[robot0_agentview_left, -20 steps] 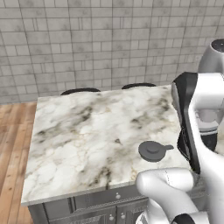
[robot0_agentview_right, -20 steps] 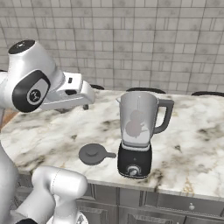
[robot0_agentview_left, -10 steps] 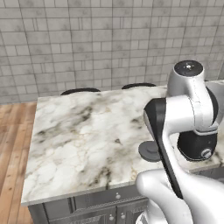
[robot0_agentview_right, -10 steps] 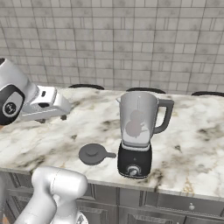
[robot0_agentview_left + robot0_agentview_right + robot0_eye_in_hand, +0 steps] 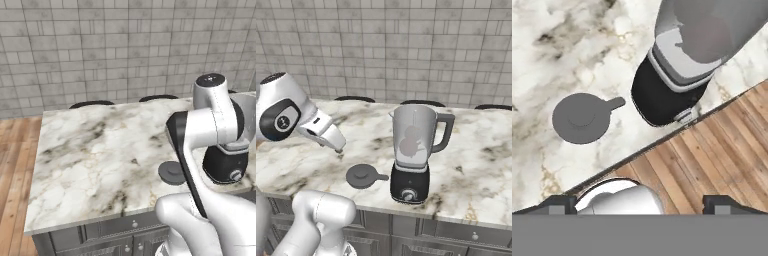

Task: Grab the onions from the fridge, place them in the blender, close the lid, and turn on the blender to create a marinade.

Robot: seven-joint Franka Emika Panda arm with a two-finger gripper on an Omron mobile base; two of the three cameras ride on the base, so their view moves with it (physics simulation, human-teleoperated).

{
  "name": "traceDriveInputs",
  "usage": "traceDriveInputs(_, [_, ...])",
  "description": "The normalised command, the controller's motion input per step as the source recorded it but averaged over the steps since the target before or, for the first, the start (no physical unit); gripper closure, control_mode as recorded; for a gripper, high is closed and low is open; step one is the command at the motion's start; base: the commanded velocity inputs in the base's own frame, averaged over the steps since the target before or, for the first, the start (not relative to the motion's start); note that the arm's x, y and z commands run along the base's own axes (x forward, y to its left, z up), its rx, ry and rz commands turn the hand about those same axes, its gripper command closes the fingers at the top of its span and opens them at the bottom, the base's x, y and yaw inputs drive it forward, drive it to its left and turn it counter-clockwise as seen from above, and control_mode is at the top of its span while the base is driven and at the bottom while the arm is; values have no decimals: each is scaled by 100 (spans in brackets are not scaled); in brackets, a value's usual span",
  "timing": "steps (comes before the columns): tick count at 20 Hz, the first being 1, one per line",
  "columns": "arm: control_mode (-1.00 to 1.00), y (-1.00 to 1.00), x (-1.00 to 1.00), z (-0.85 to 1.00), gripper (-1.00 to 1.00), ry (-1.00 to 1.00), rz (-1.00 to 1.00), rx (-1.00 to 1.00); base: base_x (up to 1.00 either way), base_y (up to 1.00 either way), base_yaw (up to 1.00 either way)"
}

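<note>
The lid [image 5: 362,176] lies just beside the blender [image 5: 412,152] on marble; hand [image 5: 640,202] released.

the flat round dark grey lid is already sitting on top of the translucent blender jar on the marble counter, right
No. The flat round dark grey lid lies on the marble counter, beside the black blender base; the translucent grey jar stands open, as the right base view shows.

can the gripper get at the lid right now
Probably yes. The lid lies flat on bare counter beside the blender, apart from it, with nothing on top. The hand view looks down on it unobstructed.
</note>
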Motion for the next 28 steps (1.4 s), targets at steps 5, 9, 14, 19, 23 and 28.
traceDriveInputs(5, [-100,-15,16,-52,-100,-4,-38,12,0,0,0])
traceDriveInputs(9, [-100,0,18,-60,-100,-14,-30,4,0,0,0])
traceDriveInputs(14, [-100,-16,39,-40,-100,-8,-22,8,0,0,0])
traceDriveInputs(19, [-100,-21,42,-26,-100,-1,-12,13,0,0,0])
traceDriveInputs(23, [-100,-10,33,-28,-100,0,-6,12,0,0,0])
traceDriveInputs(28, [-100,-11,34,-37,-100,0,-1,5,0,0,0])
